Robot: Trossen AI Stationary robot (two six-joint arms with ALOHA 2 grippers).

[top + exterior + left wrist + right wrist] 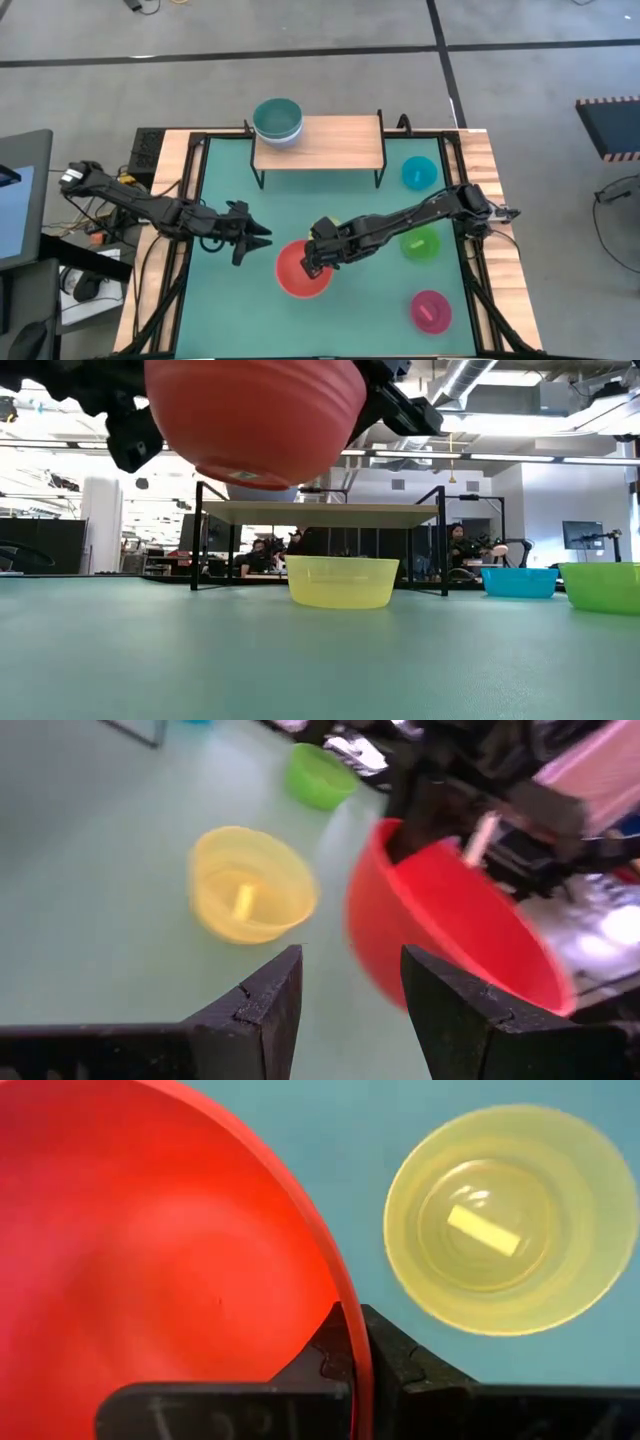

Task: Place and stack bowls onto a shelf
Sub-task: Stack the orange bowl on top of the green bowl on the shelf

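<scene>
Red bowl lifted, rim pinched

The right gripper clenched the red bowl's rim above the mat; the yellow-green bowl, just beyond its jaws, held a small strip. The left gripper waited released beside it.

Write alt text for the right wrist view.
The right gripper pinches the rim of the red bowl, which fills most of the picture. Beyond the rim, the yellow-green bowl sits upright on the green table mat, apart from the red one.

Shelf top lies bare beside the stacked bowls; the yellow-green bowl stands in front of the shelf.
</scene>
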